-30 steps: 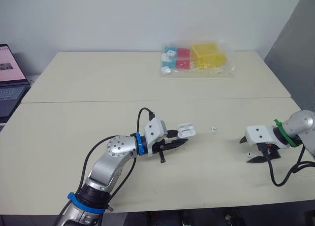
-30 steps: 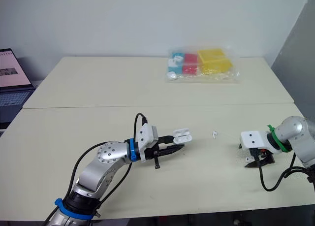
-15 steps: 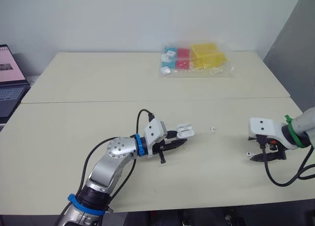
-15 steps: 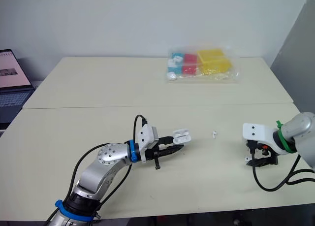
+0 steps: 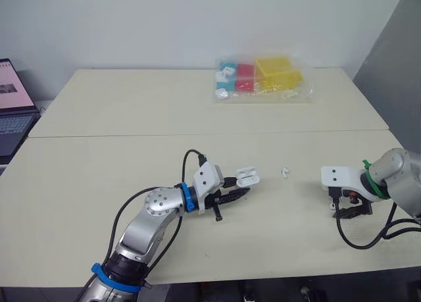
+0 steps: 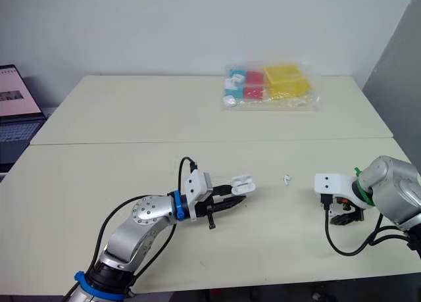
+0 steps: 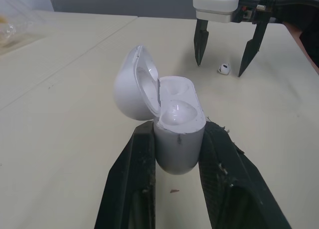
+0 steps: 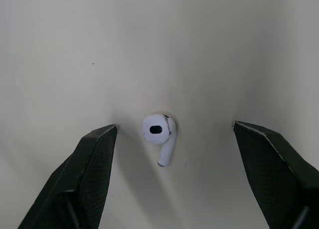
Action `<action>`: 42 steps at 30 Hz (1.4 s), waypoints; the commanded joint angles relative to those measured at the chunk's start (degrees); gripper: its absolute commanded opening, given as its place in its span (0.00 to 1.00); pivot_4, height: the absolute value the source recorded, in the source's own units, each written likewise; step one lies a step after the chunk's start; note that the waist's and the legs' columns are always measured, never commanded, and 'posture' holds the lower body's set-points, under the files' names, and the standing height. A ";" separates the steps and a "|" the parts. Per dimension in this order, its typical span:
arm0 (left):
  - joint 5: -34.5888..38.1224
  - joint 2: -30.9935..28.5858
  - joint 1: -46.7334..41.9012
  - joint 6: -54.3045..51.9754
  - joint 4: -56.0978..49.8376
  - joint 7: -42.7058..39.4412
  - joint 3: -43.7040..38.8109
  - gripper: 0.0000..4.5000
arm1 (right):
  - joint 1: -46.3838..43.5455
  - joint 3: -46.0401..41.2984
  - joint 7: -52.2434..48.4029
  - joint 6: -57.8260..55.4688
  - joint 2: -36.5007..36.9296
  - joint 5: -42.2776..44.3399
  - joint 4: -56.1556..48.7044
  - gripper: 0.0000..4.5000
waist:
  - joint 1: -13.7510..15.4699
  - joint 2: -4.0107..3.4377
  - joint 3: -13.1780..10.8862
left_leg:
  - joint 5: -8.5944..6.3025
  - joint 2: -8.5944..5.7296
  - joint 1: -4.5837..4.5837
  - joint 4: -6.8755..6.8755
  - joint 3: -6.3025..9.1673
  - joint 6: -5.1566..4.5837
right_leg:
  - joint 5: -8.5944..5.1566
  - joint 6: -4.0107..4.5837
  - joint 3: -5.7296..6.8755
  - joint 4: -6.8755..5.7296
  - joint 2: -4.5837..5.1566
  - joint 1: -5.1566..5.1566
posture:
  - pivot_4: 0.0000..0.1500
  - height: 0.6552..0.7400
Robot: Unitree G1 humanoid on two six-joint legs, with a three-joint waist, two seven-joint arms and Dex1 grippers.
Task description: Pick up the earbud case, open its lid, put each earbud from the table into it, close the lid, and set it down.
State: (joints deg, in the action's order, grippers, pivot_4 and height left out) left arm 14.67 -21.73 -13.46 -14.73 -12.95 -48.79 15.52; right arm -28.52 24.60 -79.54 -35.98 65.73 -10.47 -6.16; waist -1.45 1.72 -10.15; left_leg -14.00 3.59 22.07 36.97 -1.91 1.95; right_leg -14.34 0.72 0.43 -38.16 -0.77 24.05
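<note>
Over the beige tabletop point(image 5: 131, 111) my left pincer point(image 5: 233, 193) clamps the earbud case point(image 7: 174, 114); my right pincer point(image 8: 174, 128) spreads around an earbud point(image 8: 159, 131).

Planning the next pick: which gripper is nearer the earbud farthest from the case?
Right. The right gripper hangs over that earbud, open jaws straddling it; the left gripper, holding the open case, sits well to its left.
</note>
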 commanded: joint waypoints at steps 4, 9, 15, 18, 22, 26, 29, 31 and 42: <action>0.12 -0.02 -0.24 0.86 -2.31 0.14 0.18 0.18 | 0.39 -0.23 -0.53 -0.49 -0.08 -1.12 -1.68 0.65 | -0.01 0.00 0.00 | 0.00 0.00 0.00 0.01 0.00 0.00 | 0.00 0.00 -0.02 0.01 0.00 -0.01 | 1.00 1.00; 0.11 -0.02 -0.56 0.93 -2.02 0.04 0.31 0.18 | 1.03 -0.80 -0.23 -1.07 -0.24 -1.05 -2.83 0.23 | -0.01 0.00 0.00 | 0.00 0.00 -0.02 0.02 0.00 0.00 | 0.00 0.00 0.00 -0.01 0.00 -0.02 | 1.00 1.00; 0.09 0.12 -0.91 1.36 -1.16 -0.19 0.21 0.18 | 0.74 -2.35 0.12 0.57 -0.07 -0.49 -3.31 0.09 | -0.02 0.00 0.00 | 0.00 0.00 -0.02 0.02 0.00 0.00 | 0.00 0.00 0.00 -0.01 0.00 -0.02 | 1.00 1.00; 0.26 0.33 -1.18 1.29 -0.90 -0.12 -0.13 0.18 | 0.15 -3.69 -0.28 1.07 -0.01 0.51 -4.07 0.09 | -0.01 0.00 0.00 | 0.00 -0.01 -0.02 0.02 0.00 0.00 | 0.00 0.00 -0.01 -0.02 0.00 -0.01 | 1.00 1.00; 0.48 0.50 -2.44 1.92 0.88 -0.27 -1.20 0.18 | -1.44 -9.32 -2.17 -1.49 1.23 6.01 -8.98 0.09 | -0.02 -0.02 -0.01 | 0.00 -0.01 0.00 0.01 -0.01 0.00 | 0.00 0.00 -0.02 -0.02 0.00 0.00 | 1.00 1.00; 1.60 1.05 -3.99 1.26 1.89 0.00 -2.39 0.18 | -0.80 -20.69 -2.94 -9.20 0.09 17.87 -18.00 0.09 | 0.09 -0.01 0.00 | 0.00 0.00 0.03 0.01 0.04 0.00 | 0.00 0.00 0.05 -0.02 -0.01 0.00 | 1.00 1.00; 2.43 2.12 -4.72 1.54 1.69 0.22 -2.82 0.18 | -2.96 -29.57 4.35 -17.65 -9.63 26.77 -22.80 0.09 | -0.12 0.10 0.03 | 0.00 0.02 -0.01 0.01 0.05 0.00 | 0.00 0.00 0.03 0.00 -0.03 -0.04 | 1.00 1.00; 2.92 3.42 -5.54 1.71 1.82 1.03 -3.69 0.18 | -3.31 -34.19 9.45 -18.42 -16.78 31.30 -25.41 0.09 | 0.03 0.12 0.02 | 0.00 -0.01 0.00 0.03 0.06 0.00 | 0.02 -0.02 0.01 -0.05 -0.01 -0.06 | 1.00 1.00; 6.18 4.74 -9.94 -1.49 2.81 0.21 -5.43 0.18 | 4.98 -34.95 36.96 -10.97 -44.48 38.26 -36.66 0.09 | 0.11 0.10 0.05 | 0.01 0.00 0.20 0.02 0.10 0.01 | 0.03 -0.05 0.06 0.00 -0.01 0.02 | 1.00 1.00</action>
State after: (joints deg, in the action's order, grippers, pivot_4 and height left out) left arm 19.35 -17.17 -22.38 -16.16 -9.02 -48.15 10.76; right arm -23.62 -10.23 -45.21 -48.99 21.75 26.73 -39.84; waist -1.34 1.82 -10.10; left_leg -13.99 3.59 22.29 37.00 -1.81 1.95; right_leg -14.30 0.67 0.47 -38.16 -0.78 24.09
